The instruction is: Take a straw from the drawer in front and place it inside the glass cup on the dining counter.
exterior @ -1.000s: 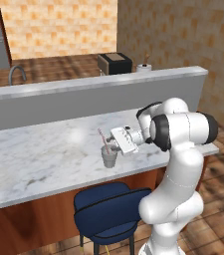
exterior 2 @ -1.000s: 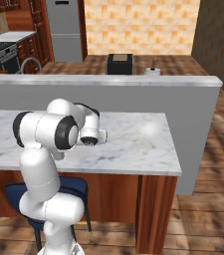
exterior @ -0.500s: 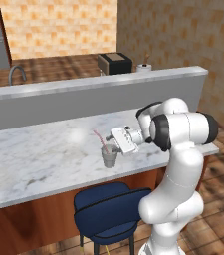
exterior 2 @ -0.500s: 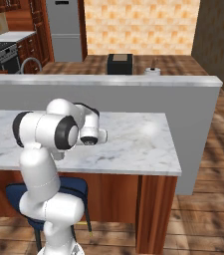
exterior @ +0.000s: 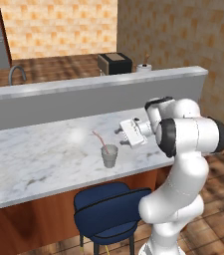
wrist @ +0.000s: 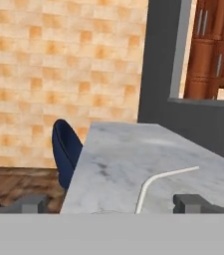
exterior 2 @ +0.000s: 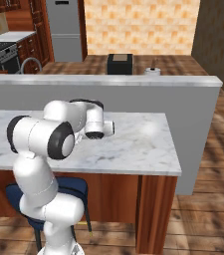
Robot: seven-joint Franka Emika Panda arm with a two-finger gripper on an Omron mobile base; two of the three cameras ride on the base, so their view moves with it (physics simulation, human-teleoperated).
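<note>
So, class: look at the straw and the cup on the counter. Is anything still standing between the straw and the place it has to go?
Nothing visible does. The straw already stands tilted inside the cup on the counter. The gripper hangs open just beside the cup, holding nothing.

Pinkish-red straw (exterior: 100, 140), clear greyish glass cup (exterior: 109, 156), grey-veined white marble dining counter (exterior: 39, 162), navy stool (exterior: 108, 209).

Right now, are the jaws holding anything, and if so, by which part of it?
Nothing is held. The gripper stands open beside the cup, and the straw leans inside the cup, free of the jaws.
</note>
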